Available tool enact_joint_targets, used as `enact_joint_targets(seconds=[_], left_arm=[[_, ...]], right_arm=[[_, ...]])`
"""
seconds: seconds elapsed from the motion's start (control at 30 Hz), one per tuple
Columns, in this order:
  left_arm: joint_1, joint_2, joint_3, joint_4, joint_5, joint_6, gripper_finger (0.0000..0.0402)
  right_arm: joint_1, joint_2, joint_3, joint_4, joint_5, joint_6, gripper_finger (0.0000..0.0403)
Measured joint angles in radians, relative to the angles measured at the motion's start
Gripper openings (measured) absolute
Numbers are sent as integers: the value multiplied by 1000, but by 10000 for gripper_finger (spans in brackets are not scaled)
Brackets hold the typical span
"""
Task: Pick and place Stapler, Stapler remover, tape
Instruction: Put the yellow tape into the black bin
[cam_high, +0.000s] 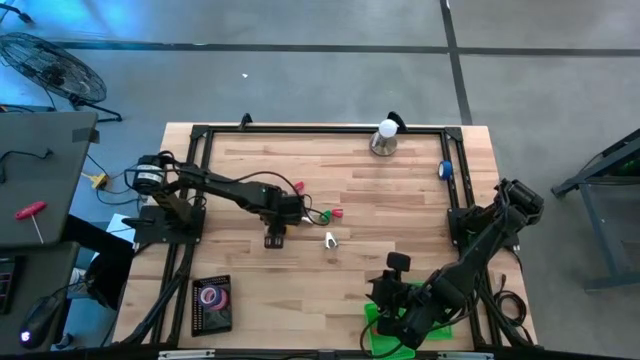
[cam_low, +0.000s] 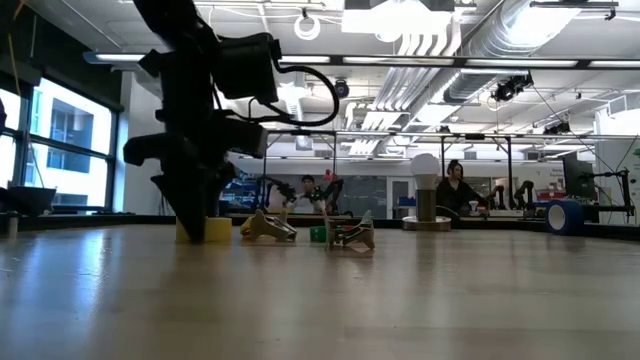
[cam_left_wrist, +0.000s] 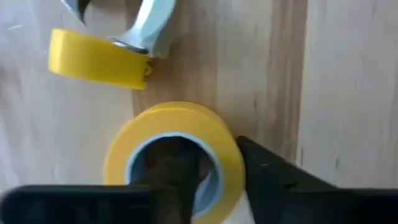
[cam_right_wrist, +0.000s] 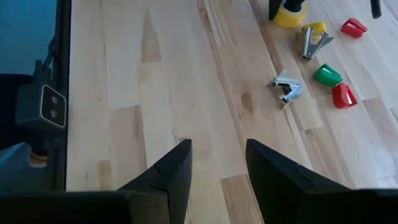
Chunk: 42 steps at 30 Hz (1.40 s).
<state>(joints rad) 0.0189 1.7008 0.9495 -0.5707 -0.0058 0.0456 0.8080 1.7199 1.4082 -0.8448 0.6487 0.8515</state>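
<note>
The job looks partly done: a pink tape roll (cam_high: 211, 296) already sits in the black tray (cam_high: 196, 318) at the lower left of the high view, while the yellow tape roll (cam_left_wrist: 174, 155) and the staple removers are on the counter (cam_high: 400, 190) near the frame's centre. The left end effector (cam_high: 275, 238) is down on the yellow roll, one finger (cam_left_wrist: 177, 171) inside the ring and the other outside its wall, seemingly pinching it. The roll is a glossy yellow ring with a pale inner core, resting flat, just beside a yellow-handled staple remover (cam_left_wrist: 102, 53). The right end effector (cam_right_wrist: 217, 165) waits partly open and empty at the lower right, above a green tray (cam_high: 378, 335).
</note>
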Motion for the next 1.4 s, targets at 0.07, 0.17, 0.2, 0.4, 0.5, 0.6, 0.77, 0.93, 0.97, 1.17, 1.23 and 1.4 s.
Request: enact_joint_targets(seconds=[0.07, 0.17, 0.2, 0.4, 0.5, 0.6, 0.77, 0.93, 0.97, 1.17, 1.23, 1.4], left_arm=[[0, 0, 1, -4, -18, -4, 44], [-2, 0, 1, -1, -34, -45, 35], [-12, -6, 0, -4, -55, -68, 35], [-123, -31, 59, -176, -262, -131, 35], [-202, -44, 146, -322, -346, -191, 35], [-290, -56, 263, -442, -392, -253, 35], [-449, -63, 491, -649, -384, -420, 35], [-623, -64, 680, -841, -376, -699, 35], [-661, -64, 708, -892, -376, -770, 35], [-896, -63, 768, -983, -329, -1180, 35], [-964, -63, 764, -977, -308, -1284, 35], [-1075, -36, 708, -906, -286, -1440, 35]], right_arm=[[0, 0, 0, -1, 0, -2, 142], [0, 0, 0, -4, 9, -4, 142], [0, 0, 0, -4, 14, -6, 141], [0, 0, 0, -5, 24, -22, 138], [1, 0, 0, -8, 35, -22, 138], [1, 0, 0, -13, 37, -22, 138], [7, 0, 0, -13, 38, -18, 138], [19, 0, 0, -12, 44, -17, 138], [21, 0, 0, -12, 45, -17, 138], [38, 0, 0, -18, 63, -16, 138], [41, 0, 0, -22, 80, -22, 138], [41, 0, 0, -35, 90, -30, 138]])
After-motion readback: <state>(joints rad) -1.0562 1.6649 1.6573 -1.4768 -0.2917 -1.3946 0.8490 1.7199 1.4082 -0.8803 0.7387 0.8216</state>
